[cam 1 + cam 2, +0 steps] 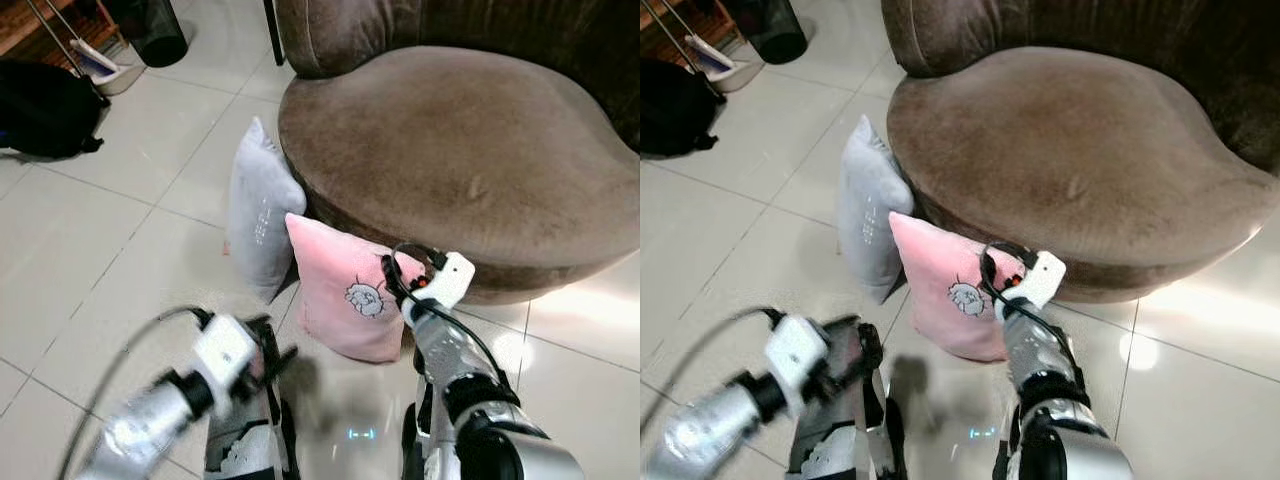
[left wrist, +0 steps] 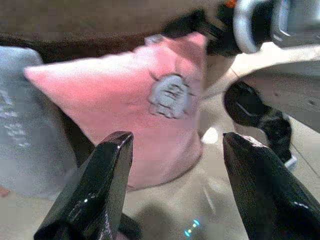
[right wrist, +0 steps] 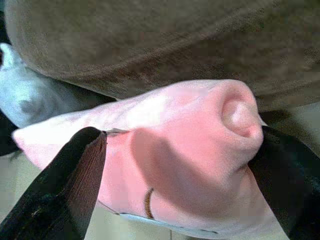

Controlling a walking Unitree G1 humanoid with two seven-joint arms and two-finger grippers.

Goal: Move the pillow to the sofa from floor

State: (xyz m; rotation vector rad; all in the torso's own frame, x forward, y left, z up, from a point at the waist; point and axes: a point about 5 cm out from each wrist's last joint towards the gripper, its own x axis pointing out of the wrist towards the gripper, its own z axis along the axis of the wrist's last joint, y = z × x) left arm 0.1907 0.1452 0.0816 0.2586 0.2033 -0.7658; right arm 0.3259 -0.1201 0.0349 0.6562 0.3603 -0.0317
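1. Pink pillow (image 1: 345, 300) stands on edge on the tiled floor (image 1: 90, 260), leaning against the base of the brown sofa (image 1: 460, 150), with a grey pillow (image 1: 258, 210) just beside it on the robot's left.
2. Right tool (image 3: 175, 165) has its two black fingers spread around the pink pillow's upper corner, one on each side; the fabric bulges between them, but a firm pinch cannot be confirmed.
3. Left tool (image 2: 175, 180) hovers low, short of the pillow's face, its fingers spread and empty.
4. Risk, as I judge it: a grip on one soft corner may slip as the pillow lifts, since the stuffing gives and the weight hangs below.
5. Lifting could also drag the grey pillow over, or catch the pink one under the sofa's overhanging seat edge.
6. Pillow's face carries a small cartoon patch (image 1: 366, 298); no writing is legible. Faint marks on the grey pillow are too blurred to read.
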